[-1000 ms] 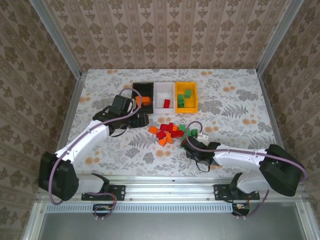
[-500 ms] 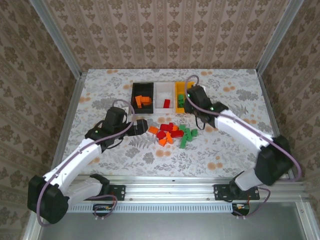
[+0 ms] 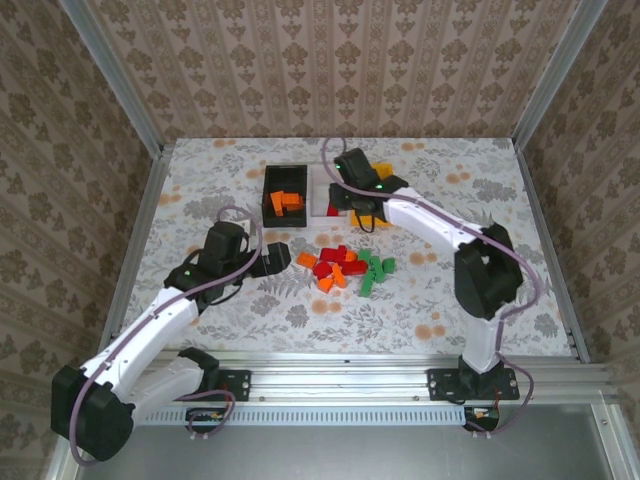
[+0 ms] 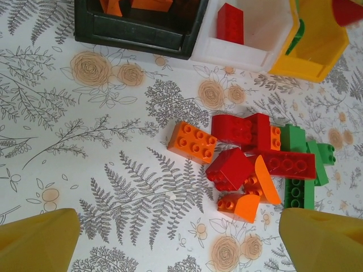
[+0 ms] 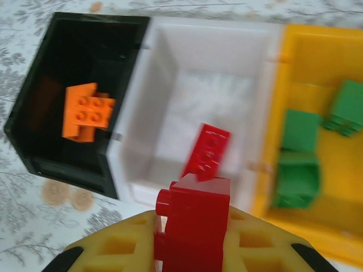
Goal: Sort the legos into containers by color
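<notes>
Your left fingers are standing wide apart w/ nothing btwn them, hovering over the table just short of the loose legos. The pile is lying ahead and right of their midline. Its nearest piece, an orange brick, is sitting at the pile's left edge, long axis slanting down to the right. You're prob. needing a wrist turn to close across its short sides.

Further ahead, the bins are sitting in a touching row: black bin w/ orange pcs, white bin w/ one red brick, yellow bin w/ green ones.

Your right fingers are clamping a red lego, and that arm is the nearer one to the bins. The held piece is hanging about over the white bin's near wall, w/ the opening straight ahead, black to its left and yellow to its right. Judging by that, you're wanting a small push fwd before letting go, so it's dropping inside, not on the rim.
</notes>
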